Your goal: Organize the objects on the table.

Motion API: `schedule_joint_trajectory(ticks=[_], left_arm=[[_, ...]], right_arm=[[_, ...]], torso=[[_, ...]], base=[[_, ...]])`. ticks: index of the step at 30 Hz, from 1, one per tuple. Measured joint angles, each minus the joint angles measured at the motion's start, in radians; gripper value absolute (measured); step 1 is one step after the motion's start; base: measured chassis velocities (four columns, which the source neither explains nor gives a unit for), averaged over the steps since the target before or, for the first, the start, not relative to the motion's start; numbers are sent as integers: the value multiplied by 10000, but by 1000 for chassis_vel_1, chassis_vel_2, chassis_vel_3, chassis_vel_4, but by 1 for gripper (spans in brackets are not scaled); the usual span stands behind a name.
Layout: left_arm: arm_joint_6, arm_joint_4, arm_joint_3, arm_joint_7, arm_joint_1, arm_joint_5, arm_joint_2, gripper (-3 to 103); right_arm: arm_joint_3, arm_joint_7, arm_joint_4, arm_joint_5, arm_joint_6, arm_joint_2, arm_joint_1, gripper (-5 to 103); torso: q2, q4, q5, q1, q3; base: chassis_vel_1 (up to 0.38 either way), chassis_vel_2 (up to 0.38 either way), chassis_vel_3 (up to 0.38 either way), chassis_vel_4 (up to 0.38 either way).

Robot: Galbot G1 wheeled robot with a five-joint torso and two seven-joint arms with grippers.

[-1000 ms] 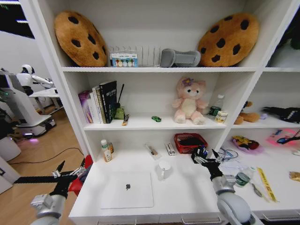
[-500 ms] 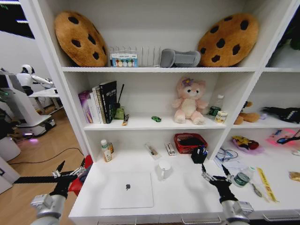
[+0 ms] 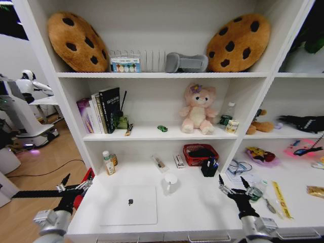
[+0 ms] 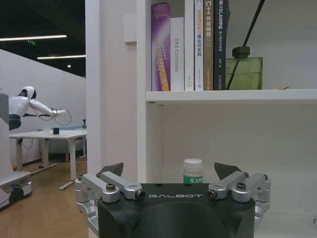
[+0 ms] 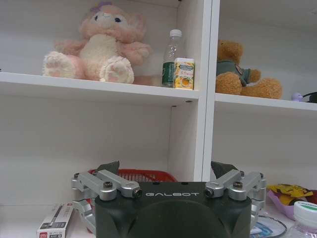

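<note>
We see our left gripper held low at the left end of the table, just outside its edge, with the jaws spread wide and nothing between them. Our right gripper hangs above the right part of the white top, near the front; its jaws are also released and empty.

The silver laptop lies closed and flat on the table, toward the front left, between the two grippers. A white mug stands just behind its right back corner. Farther back, close to the rear wall, there is a small bottle with a white cap on the left, and a red basket on the right. A black holder with pens stands just in front of the basket.

The tiny green toy car is on the shelf above the table, a little to the left of the pink plush toy. On the same shelf, at the left, some books stand upright beside a green glass bottle. In the right wrist view a small box lies on the table beside the red basket. Two cookie-shaped cushions lean on the top shelf, one at the left and one at the right.
</note>
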Motion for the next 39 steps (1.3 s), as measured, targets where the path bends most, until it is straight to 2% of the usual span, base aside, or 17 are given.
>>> schedule_joint_trajectory(ticks=[12, 39], left_arm=[[0, 0, 0, 0, 0, 0, 0, 100], [-1, 0, 0, -1, 0, 0, 0, 100]], right_arm=[[307, -32, -122, 443, 124, -162, -186, 100], [874, -107, -42, 733, 453, -343, -684, 100]], torso=[[0, -1, 1, 0, 0], [0, -1, -1, 0, -1]], base=[[-32, -20, 31, 25], [-70, -71, 67, 71]])
